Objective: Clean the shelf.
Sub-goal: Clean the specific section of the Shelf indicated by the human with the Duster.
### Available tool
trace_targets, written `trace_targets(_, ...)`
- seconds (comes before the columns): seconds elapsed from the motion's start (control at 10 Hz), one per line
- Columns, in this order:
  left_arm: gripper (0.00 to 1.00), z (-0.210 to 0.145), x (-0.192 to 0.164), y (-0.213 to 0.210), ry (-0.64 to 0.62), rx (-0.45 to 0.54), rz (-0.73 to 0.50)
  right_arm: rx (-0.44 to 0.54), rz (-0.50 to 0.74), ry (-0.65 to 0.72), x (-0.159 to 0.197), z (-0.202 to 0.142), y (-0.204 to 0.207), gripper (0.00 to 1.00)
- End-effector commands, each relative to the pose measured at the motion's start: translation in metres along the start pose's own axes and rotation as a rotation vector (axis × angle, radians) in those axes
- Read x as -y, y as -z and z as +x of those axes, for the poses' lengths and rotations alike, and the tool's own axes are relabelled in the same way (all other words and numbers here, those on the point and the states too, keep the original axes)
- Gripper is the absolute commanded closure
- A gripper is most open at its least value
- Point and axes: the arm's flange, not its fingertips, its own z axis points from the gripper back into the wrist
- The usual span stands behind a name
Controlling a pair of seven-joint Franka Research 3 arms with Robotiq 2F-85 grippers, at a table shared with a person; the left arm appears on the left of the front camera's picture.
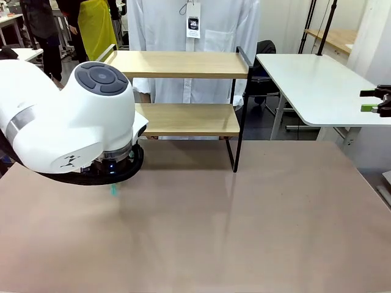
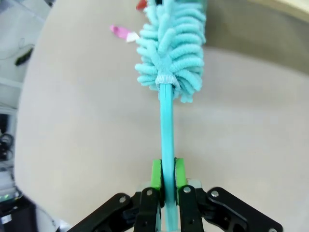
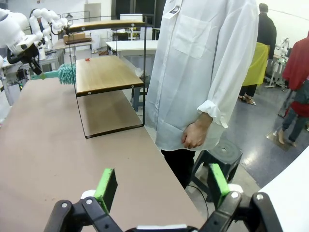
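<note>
The shelf (image 1: 183, 64) stands at the table's far side, two light wooden boards in a thin black frame; it is also in the right wrist view (image 3: 104, 72). My left gripper (image 2: 167, 169) is shut on the thin teal handle of a duster (image 2: 171, 48), whose fluffy teal head points away from the fingers. From the right wrist view the duster head (image 3: 67, 73) sits at the end of the lower board, with the left gripper (image 3: 36, 65) behind it. A small red bit (image 3: 87, 60) lies on that board. My right gripper (image 3: 161, 186) is open and holds nothing, far right (image 1: 379, 102).
A person in a white shirt (image 3: 203, 72) stands behind the shelf, hands down. A pink scrap (image 2: 120, 31) lies beside the duster head. A white side table (image 1: 317, 85) stands at the right, a dark stool (image 3: 217, 152) by the person. The brown table (image 1: 244, 226) spreads in front.
</note>
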Motion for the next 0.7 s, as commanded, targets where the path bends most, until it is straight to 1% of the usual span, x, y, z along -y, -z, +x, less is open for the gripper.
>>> trace_targets(0.0,0.87,0.002,-0.003,0.008,-0.010,-0.045,-0.012,-0.001,-0.003,-0.005,0.000,0.003,0.000,0.00)
trace_targets(0.2,0.87,0.002,-0.003,0.008,-0.010,-0.045,-0.012,-0.001,-0.003,-0.005,0.000,0.003,0.000,0.00)
trace_targets(0.3,0.87,-0.001,0.002,0.002,0.003,-0.011,-0.008,-0.001,-0.003,-0.005,0.000,0.003,0.000,0.00)
trace_targets(0.4,0.87,0.003,-0.002,-0.004,0.006,0.000,-0.123,-0.001,-0.003,-0.005,0.000,0.003,0.000,0.00)
trace_targets(0.6,0.87,0.006,-0.015,-0.012,0.037,0.013,-0.243,-0.001,-0.003,-0.005,0.000,0.003,0.000,0.00)
